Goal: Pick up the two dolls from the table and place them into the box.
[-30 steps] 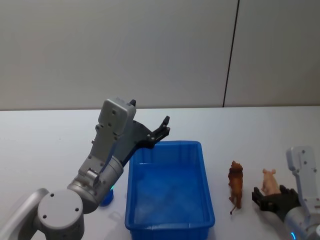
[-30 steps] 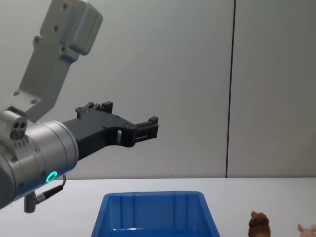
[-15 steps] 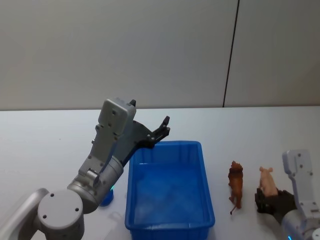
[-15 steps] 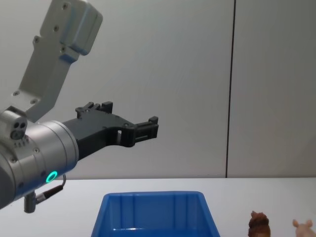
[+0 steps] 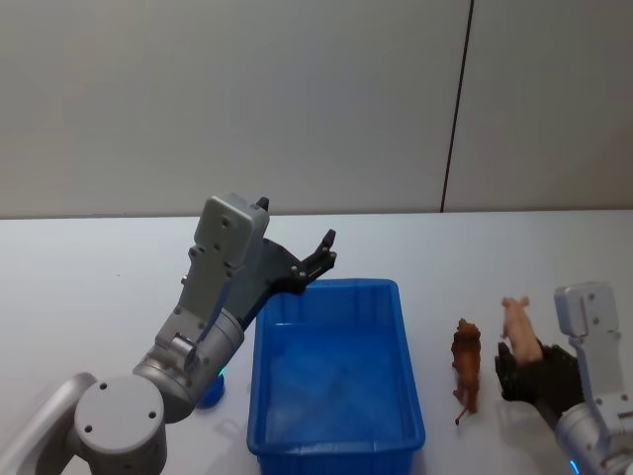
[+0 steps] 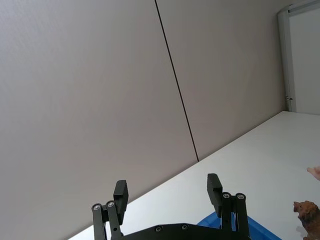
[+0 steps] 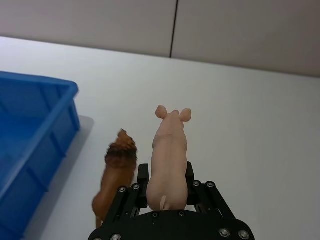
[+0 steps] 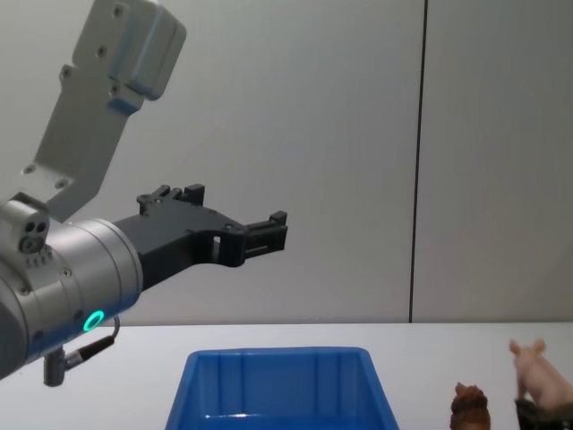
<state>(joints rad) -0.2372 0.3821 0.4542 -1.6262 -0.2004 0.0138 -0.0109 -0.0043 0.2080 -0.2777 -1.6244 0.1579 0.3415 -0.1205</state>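
My right gripper is shut on the pale pink pig doll, holding it upright, lifted off the white table. In the right wrist view the pig sits between the black fingers. The dark brown doll stands on the table just left of the pig, between it and the blue box. The brown doll stands apart from the gripper. My left gripper hangs open and holds nothing, in the air over the box's far left corner.
The box is seen from the side in the chest view, with the brown doll and the pig to its right. A grey wall with a dark vertical seam closes off the table's far edge.
My right gripper has risen with the pink pig, lifting it off the table and shifting it slightly left toward the brown doll. The left arm has not moved.
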